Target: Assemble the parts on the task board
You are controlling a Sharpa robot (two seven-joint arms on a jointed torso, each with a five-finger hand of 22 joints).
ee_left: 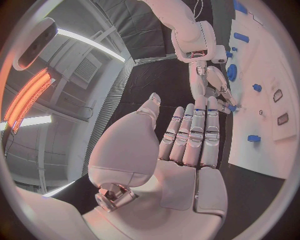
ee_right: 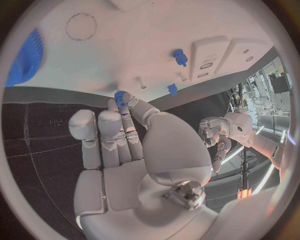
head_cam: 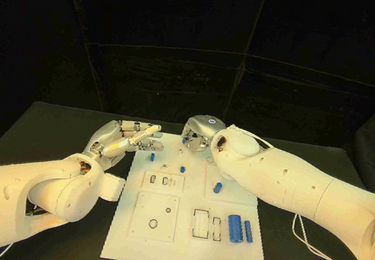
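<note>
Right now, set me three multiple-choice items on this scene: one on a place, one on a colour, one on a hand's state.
1. Where do the two long blue parts lie?
A) at the board's far left corner
B) on the near right part of the task board
C) off the board

2. What colour is the task board?
A) white
B) grey
C) blue

3. What is the right hand doing?
A) resting flat on the board
B) gripping a long part
C) pinching a small blue part

Key: 1 B, they lie side by side there; 2 A, plainly white in the head view; 3 C, the right wrist view shows the part between its fingertips.
</note>
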